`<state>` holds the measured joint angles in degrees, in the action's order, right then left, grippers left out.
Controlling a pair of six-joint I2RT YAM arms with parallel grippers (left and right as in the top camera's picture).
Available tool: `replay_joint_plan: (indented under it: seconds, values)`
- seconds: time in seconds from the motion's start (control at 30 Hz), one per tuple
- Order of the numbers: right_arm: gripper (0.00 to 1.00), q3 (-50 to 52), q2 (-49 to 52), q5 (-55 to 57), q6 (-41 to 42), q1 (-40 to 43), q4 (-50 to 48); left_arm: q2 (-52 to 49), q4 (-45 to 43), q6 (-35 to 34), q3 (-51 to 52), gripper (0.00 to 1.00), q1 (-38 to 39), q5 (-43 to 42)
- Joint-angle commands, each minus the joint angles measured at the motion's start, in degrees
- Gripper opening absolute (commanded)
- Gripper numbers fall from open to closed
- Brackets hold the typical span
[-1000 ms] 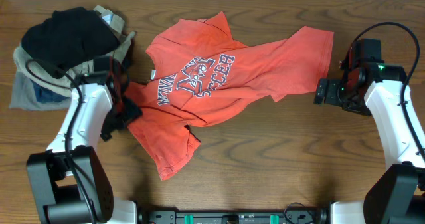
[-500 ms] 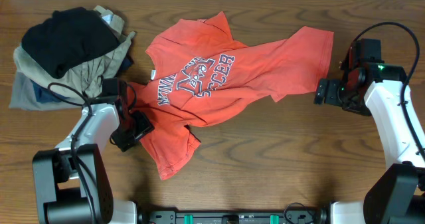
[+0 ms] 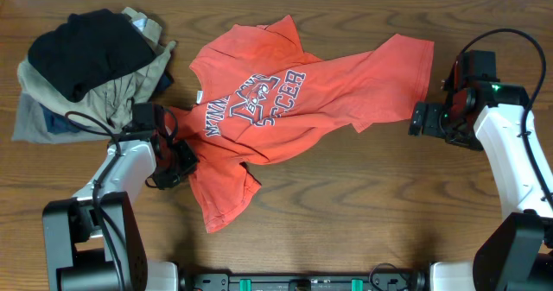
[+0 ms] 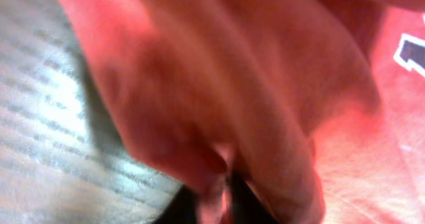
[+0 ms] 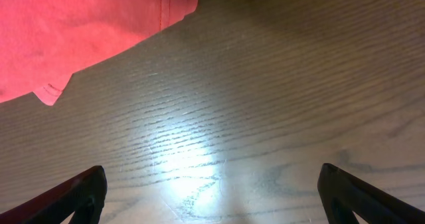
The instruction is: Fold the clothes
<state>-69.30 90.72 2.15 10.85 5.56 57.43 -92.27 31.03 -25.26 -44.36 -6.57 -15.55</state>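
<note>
Fabric bunched between shut jaws of left gripper (image 3: 184,157): lower-left edge of red-orange T-shirt (image 3: 285,92), spread crumpled ahead of them across table (image 3: 363,213). Right gripper (image 3: 416,118) jaws wide apart, holding nothing; shirt hem just ahead-left, bare wood beneath. Pile of other clothes (image 3: 78,58) behind left jaws, apart.

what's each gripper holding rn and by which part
Left gripper: shut on the orange T-shirt, pinching its bunched left edge. Right gripper: open, holding nothing.
</note>
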Motion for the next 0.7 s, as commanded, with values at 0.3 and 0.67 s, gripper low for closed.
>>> replay_joint_plan:
  seconds: [0.3,0.67]
  values:
    - [0.94,0.87,0.17,-5.66,-2.43,0.37,0.57,5.66,19.34,4.94,-4.98,0.06,-7.15,4.04]
    - [0.84,11.17,0.39,-17.25,-6.21,-3.19,-14.69,17.55,26.71,4.59,-9.66,0.06,-14.10,8.50]
